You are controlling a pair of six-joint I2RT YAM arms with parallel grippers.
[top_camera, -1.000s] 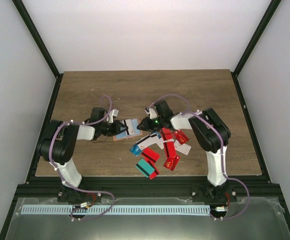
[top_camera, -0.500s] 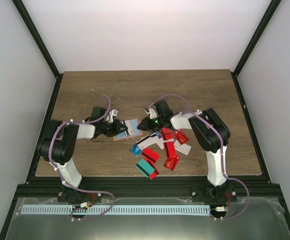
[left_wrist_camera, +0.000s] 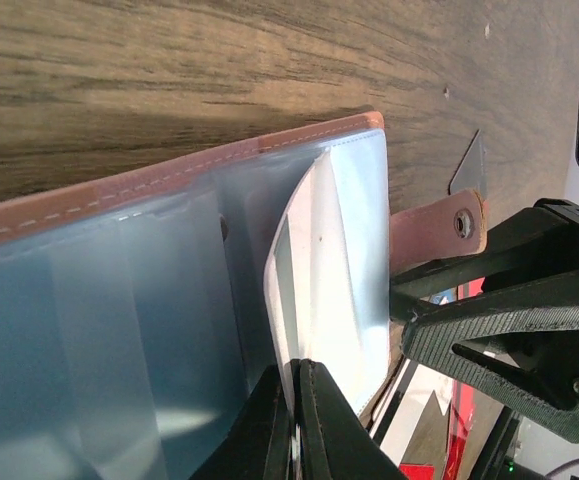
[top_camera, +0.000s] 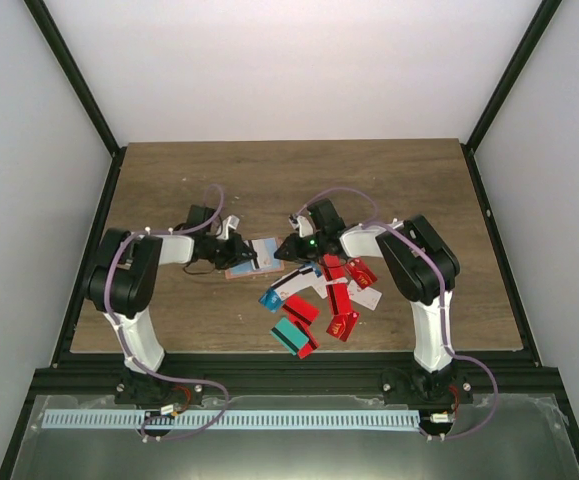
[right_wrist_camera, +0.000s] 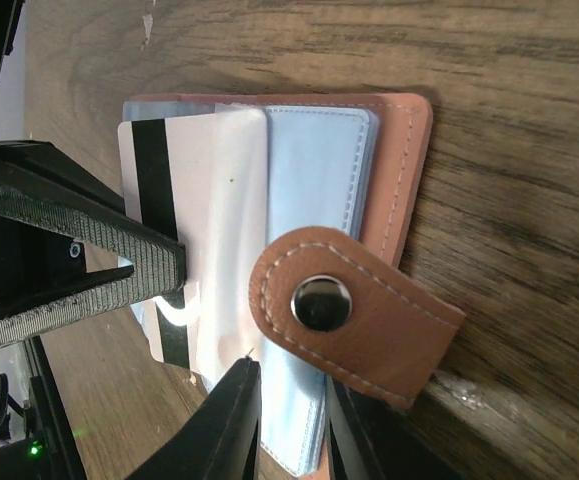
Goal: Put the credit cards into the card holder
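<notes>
The left arm (top_camera: 169,248) has shifted forward and right. Its black two-finger gripper (top_camera: 235,253) has pushed closer onto the flat salmon-brown leather card holder (top_camera: 249,266).

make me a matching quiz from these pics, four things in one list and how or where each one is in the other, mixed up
Things
1. white card with black stripe
2. snap strap
3. red cards
4. card holder

States
A. scattered loose on the table
B. brown flap with a round metal snap
C. lying open, clear sleeves showing
D. pinched in the left pincer

Pairs: 1-D, 2-B, 3-A, 4-C
</notes>
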